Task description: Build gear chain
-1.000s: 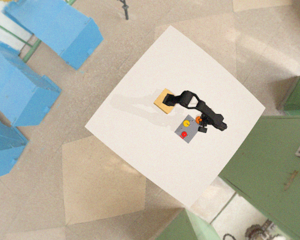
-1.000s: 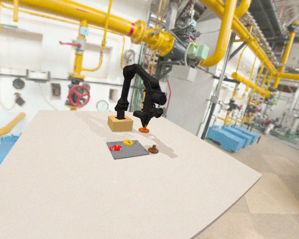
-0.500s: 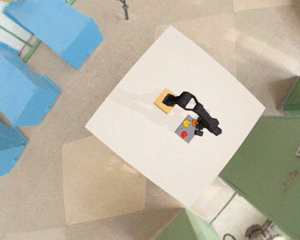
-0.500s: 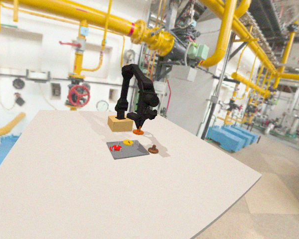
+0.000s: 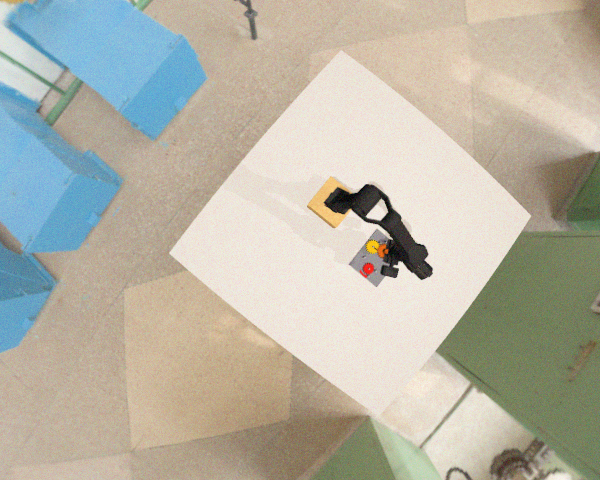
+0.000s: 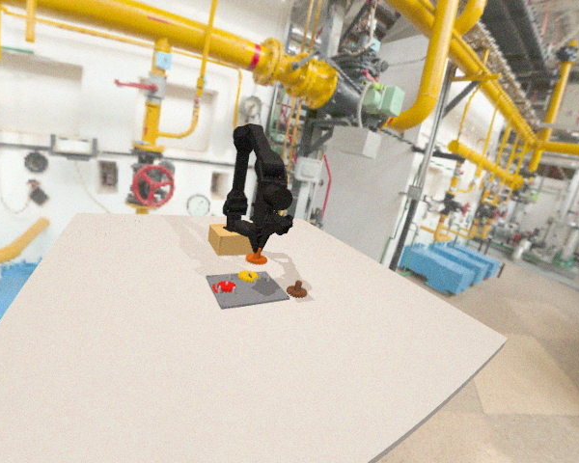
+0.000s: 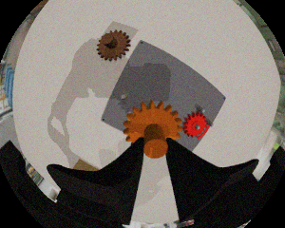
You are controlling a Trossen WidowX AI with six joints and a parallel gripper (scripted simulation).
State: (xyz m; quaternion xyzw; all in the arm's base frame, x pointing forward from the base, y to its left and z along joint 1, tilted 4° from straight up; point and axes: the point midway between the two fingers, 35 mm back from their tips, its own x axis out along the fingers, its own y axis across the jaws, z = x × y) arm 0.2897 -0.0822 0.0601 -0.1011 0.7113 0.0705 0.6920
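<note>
My gripper (image 6: 258, 249) (image 7: 154, 142) is shut on the knob of the orange gear (image 5: 382, 251) (image 6: 256, 258) (image 7: 152, 116), held level in the air. From above, it overlaps the grey board (image 5: 377, 279) (image 6: 244, 298) (image 7: 190, 87) beside the yellow gear (image 5: 372, 245) (image 6: 248, 275). The orange gear hides the yellow gear in the wrist view. The red gear (image 5: 368, 266) (image 6: 226, 286) (image 7: 196, 122) sits on the board, its red arrow beside it. A bare peg (image 7: 123, 97) shows near one board edge. The brown gear (image 6: 296, 289) (image 7: 113, 46) stands on the table just off the board.
The wooden block (image 5: 318, 204) (image 6: 228, 244) (image 7: 85, 164) under the arm's base stands on the table behind the board. The arm (image 5: 401, 235) (image 6: 269, 169) reaches over the table and hides the brown gear in the top view. The arm's shadow falls across part of the board.
</note>
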